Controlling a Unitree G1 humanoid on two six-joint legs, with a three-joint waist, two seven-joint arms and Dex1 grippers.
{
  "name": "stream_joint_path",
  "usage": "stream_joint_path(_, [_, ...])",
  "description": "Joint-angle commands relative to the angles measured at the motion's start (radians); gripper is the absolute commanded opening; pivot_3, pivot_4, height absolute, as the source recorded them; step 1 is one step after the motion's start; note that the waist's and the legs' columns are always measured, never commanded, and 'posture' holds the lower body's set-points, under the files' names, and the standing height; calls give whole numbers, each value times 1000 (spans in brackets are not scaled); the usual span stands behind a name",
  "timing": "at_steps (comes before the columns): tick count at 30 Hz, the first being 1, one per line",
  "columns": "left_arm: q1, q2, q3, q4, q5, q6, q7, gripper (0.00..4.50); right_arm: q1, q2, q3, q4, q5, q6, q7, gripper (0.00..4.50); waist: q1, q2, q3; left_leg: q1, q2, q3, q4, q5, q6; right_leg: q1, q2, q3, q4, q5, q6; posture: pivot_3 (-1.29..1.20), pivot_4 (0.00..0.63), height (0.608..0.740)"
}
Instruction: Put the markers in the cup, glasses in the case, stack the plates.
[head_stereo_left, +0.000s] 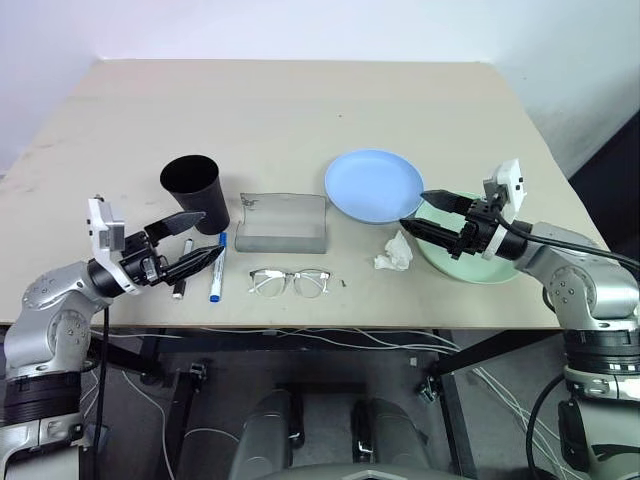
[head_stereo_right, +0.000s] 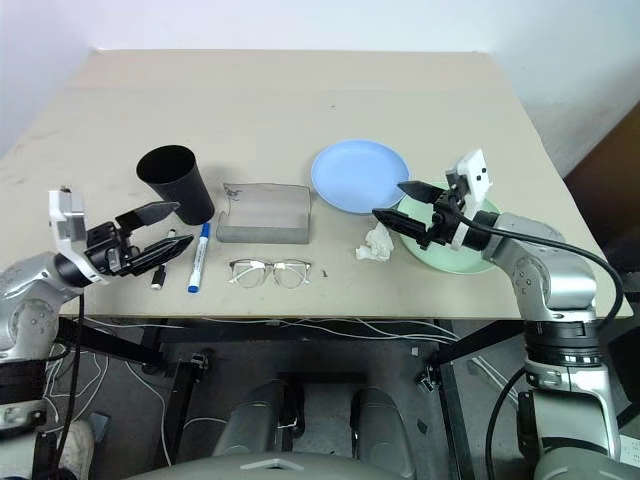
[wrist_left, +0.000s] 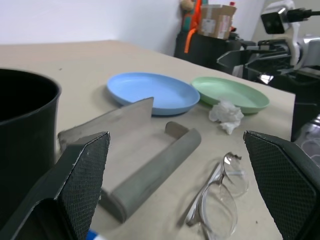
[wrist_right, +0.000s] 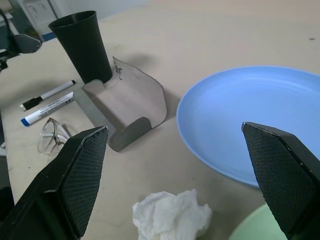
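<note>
Markers (head_stereo_left: 200, 268) lay side by side near the tabletop's (head_stereo_left: 300, 110) front edge, long axes running front-to-back, beside the upright cup (head_stereo_left: 193, 192). Glasses (head_stereo_left: 289, 282) sat before the open case (head_stereo_left: 283, 222). Left end effector (head_stereo_left: 196, 240) and right end effector (head_stereo_left: 430, 213) gaped wide, empty.

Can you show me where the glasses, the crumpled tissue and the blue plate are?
glasses (head_stereo_left: 289, 282), left eye view, on the nose bridge.
crumpled tissue (head_stereo_left: 394, 254), left eye view, on its middle.
blue plate (wrist_right: 260, 117), right wrist view, on its bare inner surface.

beige table (head_stereo_left: 300, 110), white wall (head_stereo_left: 300, 25) behind, cables (head_stereo_left: 330, 340) under.
</note>
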Motion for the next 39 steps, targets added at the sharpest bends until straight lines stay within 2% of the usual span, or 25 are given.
stream_joint_path(1, [-45, -2, -4, 1, 11, -19, 1, 4486, 1, -3, -21, -40, 6, -20, -11, 4500, 2, 0, 0, 0, 0, 0, 0, 0, 0, 0, 0, 0, 0, 0, 0, 0, 150, 740])
stream_joint_path(6, [-106, -22, -15, 53, 19, -21, -7, 4486, 18, 8, -20, -28, -14, -54, -31, 4500, 2, 0, 0, 0, 0, 0, 1, 0, 0, 1, 0, -1, 0, 1, 3, 0, 150, 740])
stream_joint_path(14, [-114, -30, -44, 49, 26, -12, -35, 4486, 19, -31, -66, -25, 9, 18, -79, 4500, 2, 0, 0, 0, 0, 0, 2, 0, 0, 3, 1, -1, 1, 2, 4, 0, 150, 740])
stream_joint_path(22, [-100, -79, -117, -8, 46, -14, -26, 4486, 25, -200, -108, 42, -9, 188, -112, 4500, 4, 0, 0, 0, 0, 0, 4, 0, 0, 2, 0, -1, 0, 2, 4, 0, 150, 740])
stream_joint_path(25, [-102, -102, -126, -6, 51, -24, -21, 4486, -17, -202, -168, 155, -35, 172, -196, 4500, 3, 0, 0, 0, 0, 0, 3, 0, 0, 3, 0, -1, 0, 2, 4, 0, 150, 740])
stream_joint_path(30, [-109, -122, -138, -4, 66, -31, -15, 4486, -82, -209, -162, 374, -141, 137, -323, 4500, 1, 0, 0, 0, 0, 1, 4, 1, 0, 4, 1, 0, 2, 3, 4, 0, 150, 740])
stream_joint_path(39, [-91, -137, -129, -6, 70, -34, 12, 4486, -133, -227, -78, 578, -281, 130, -357, 4500, 2, 0, 0, 0, 0, 3, 7, 3, 3, 4, 1, 0, 7, 3, 4, 0, 150, 740])
